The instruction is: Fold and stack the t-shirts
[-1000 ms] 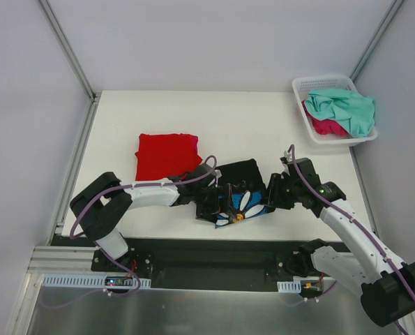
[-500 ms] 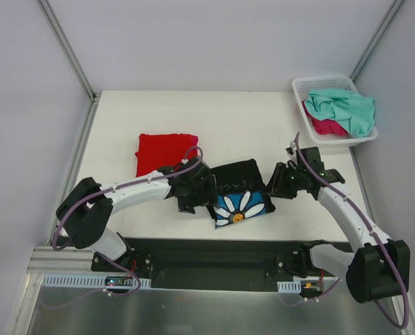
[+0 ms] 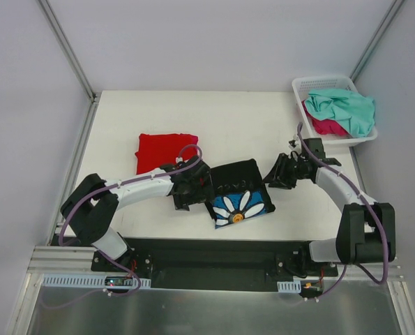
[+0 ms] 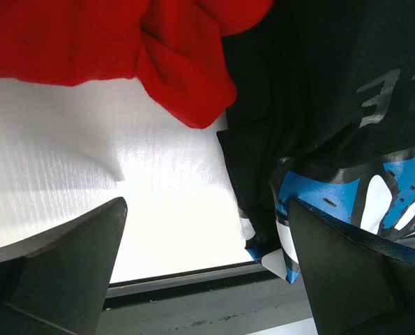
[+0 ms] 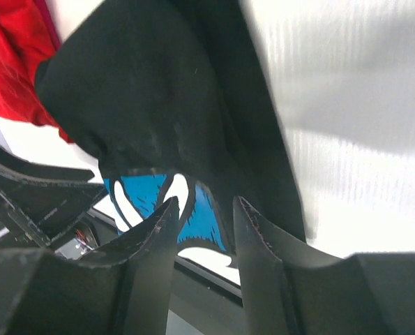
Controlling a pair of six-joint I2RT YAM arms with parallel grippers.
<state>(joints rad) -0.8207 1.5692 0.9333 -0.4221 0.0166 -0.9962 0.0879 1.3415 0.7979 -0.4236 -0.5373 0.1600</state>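
Observation:
A black t-shirt (image 3: 236, 180) lies folded near the table's front edge, its blue and white daisy print facing up. A folded red t-shirt (image 3: 165, 153) lies just to its left and behind it. My left gripper (image 3: 190, 195) is open and empty at the black shirt's left edge; the left wrist view shows the wide gap of the left gripper (image 4: 207, 209) over bare table, with the black shirt (image 4: 312, 105) and red shirt (image 4: 123, 42) ahead. My right gripper (image 3: 271, 174) is at the black shirt's right edge. In the right wrist view the right gripper (image 5: 206, 204) is narrowly open with nothing between the fingers, and the black shirt (image 5: 165, 91) lies beyond.
A white lattice basket (image 3: 299, 87) stands at the back right corner, holding a teal-mint shirt (image 3: 343, 108) over a magenta-pink one (image 3: 326, 127). The table's front edge and a black rail (image 3: 214, 248) run just below the black shirt.
Both grippers have drawn back off the black shirt, the left one leftward and the right one back. The black shirt now lies flat with its daisy print uncovered.

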